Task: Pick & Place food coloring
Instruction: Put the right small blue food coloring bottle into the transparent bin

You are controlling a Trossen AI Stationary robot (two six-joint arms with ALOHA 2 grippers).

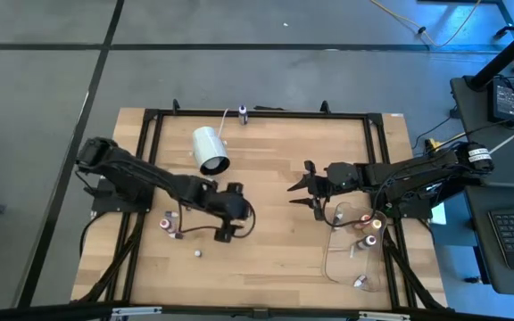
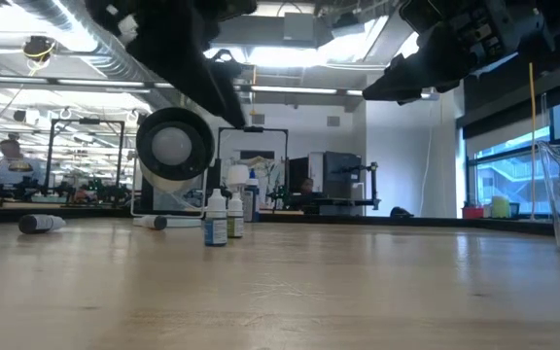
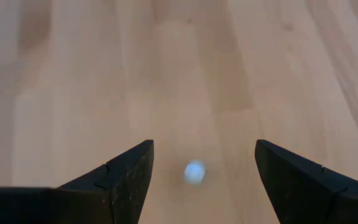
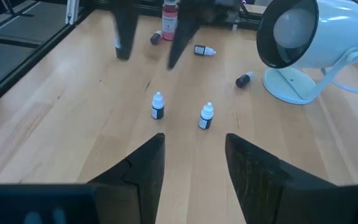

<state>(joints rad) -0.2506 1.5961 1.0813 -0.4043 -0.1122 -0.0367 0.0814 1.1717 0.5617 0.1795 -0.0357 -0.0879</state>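
Observation:
Two upright food coloring bottles (image 4: 158, 106) (image 4: 206, 116), with white caps and dark contents, stand on the wooden table (image 1: 275, 259) beneath my left gripper. The low view shows the same two bottles (image 2: 216, 219) side by side. More food coloring bottles lie near the left arm (image 1: 168, 223) and by the lamp (image 4: 244, 79) (image 4: 205, 51). My left gripper (image 1: 230, 230) hangs open, slanting down over a small white blurred round thing (image 3: 194, 172) that lies on the table between its fingers, untouched. My right gripper (image 1: 300, 196) (image 4: 194, 149) stands open above the table, facing the two bottles, with nothing between its fingers.
A white lamp (image 1: 211, 150) stands at the far left-centre, its head toward the table's middle. A clear container (image 1: 355, 259) at the near right holds a few small bottles (image 1: 368, 225). One bottle (image 1: 244, 111) stands at the far edge. A black frame borders the table.

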